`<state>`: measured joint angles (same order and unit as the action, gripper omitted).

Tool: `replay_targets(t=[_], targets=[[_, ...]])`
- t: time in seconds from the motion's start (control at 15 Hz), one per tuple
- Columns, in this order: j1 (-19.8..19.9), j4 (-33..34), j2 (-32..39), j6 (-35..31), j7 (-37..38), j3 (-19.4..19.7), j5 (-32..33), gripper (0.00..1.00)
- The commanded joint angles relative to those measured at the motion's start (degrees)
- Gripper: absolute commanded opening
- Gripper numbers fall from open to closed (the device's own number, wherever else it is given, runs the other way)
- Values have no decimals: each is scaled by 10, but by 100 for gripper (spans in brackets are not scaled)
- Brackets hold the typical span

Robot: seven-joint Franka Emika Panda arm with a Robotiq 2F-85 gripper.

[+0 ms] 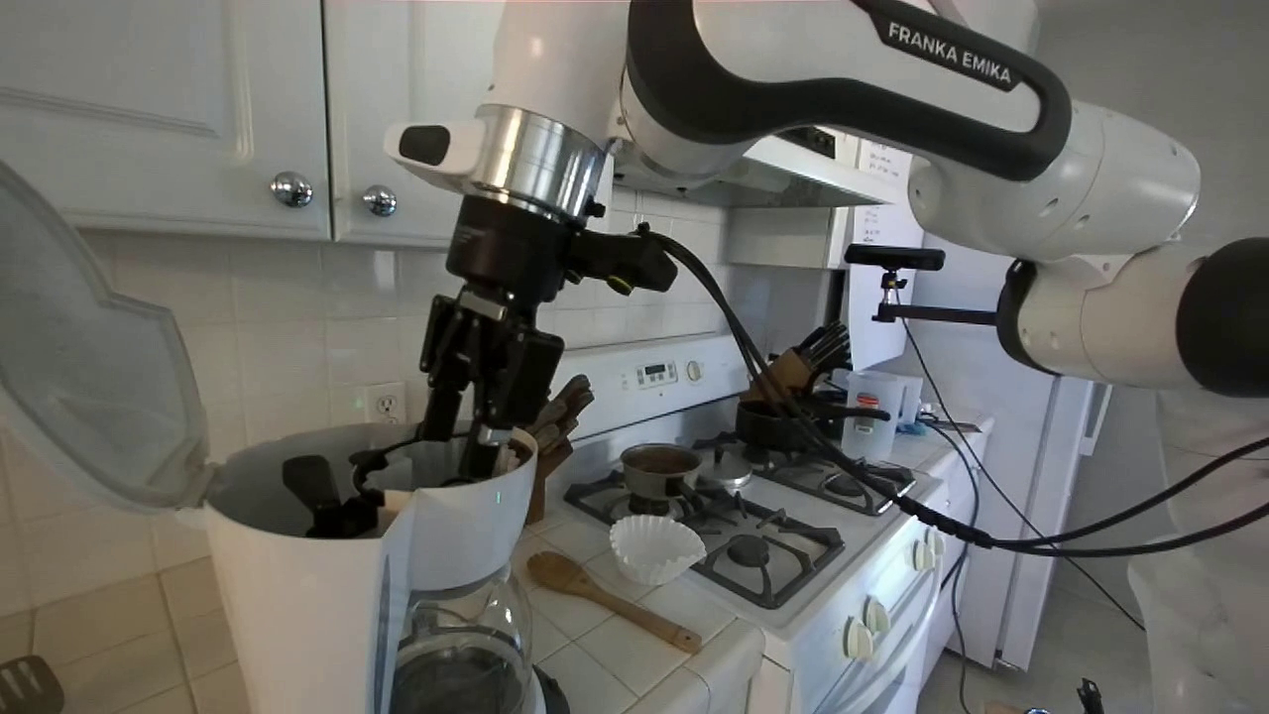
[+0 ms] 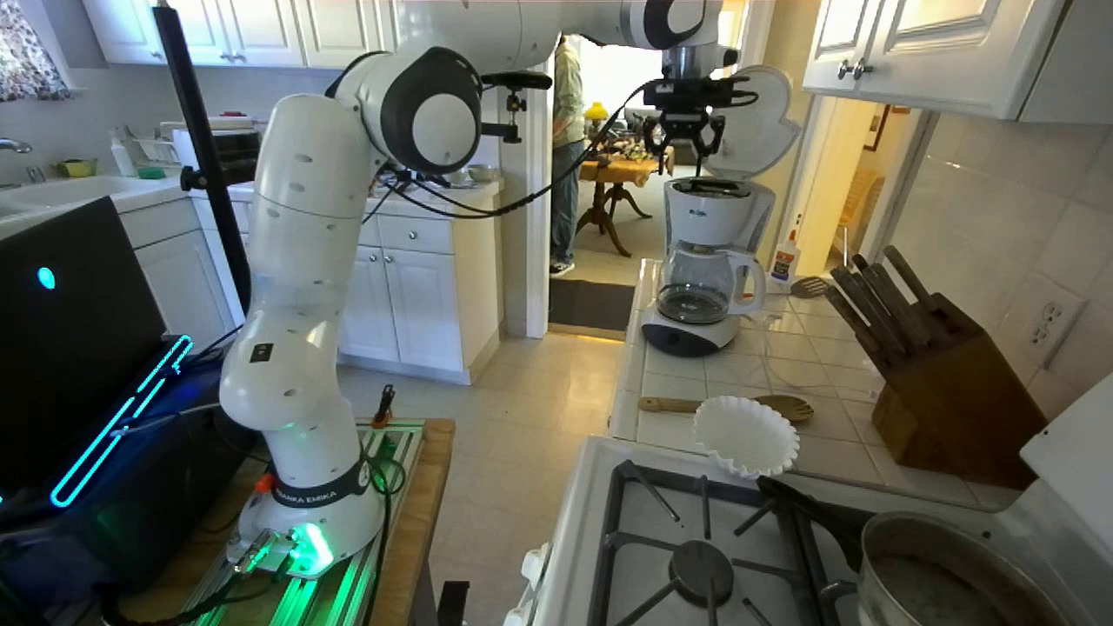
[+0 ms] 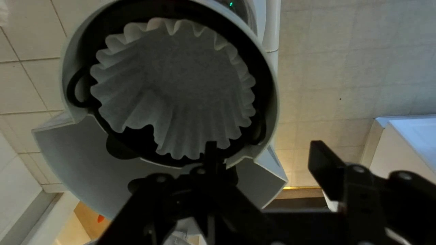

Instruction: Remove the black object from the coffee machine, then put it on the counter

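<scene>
Black basket sits inside the coffee machine, ruffled white filter in it, loop at either side; dark rim shows most of the way round. L to R in an exterior view: slotted spatula on the table, nr the machine, cut by the frame edge. Lid is swung up & back, leaving the mouth uncovered. Hand points down at it, released, fingers spread well apart. Per wrist view, one fingertip overlaps the basket's edge (contact: can't tell), the other is past the machine's outer wall w/ floor below, so wall shows btwn the tips. Glass carafe is under the basket. In an exterior view the machine's base stands close to the table's front edge, w/ more bare tile on the wall side. Next R, knife block at the back, nr the wall; wooden spoon lies flat, handle end nr the front edge, strip of tile btwn spoon & machine. White fluted cup sits at the seam btwn table & stove, just beside the spoon; pot on the stove behind it.
</scene>
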<state>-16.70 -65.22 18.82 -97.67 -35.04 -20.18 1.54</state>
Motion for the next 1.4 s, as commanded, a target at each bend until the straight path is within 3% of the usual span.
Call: replay_targets(t=[0.0, 0.93, 1.07, 1.2, 1.33], targets=[[2, 12, 10, 13, -7, -2, -9, 91], [8, -1, 13, 10, -4, -2, -18, 84], [8, -1, 14, 10, -5, -3, -18, 76], [9, 0, 15, 11, -5, -3, -18, 51], [9, 0, 15, 11, -5, -3, -18, 35]])
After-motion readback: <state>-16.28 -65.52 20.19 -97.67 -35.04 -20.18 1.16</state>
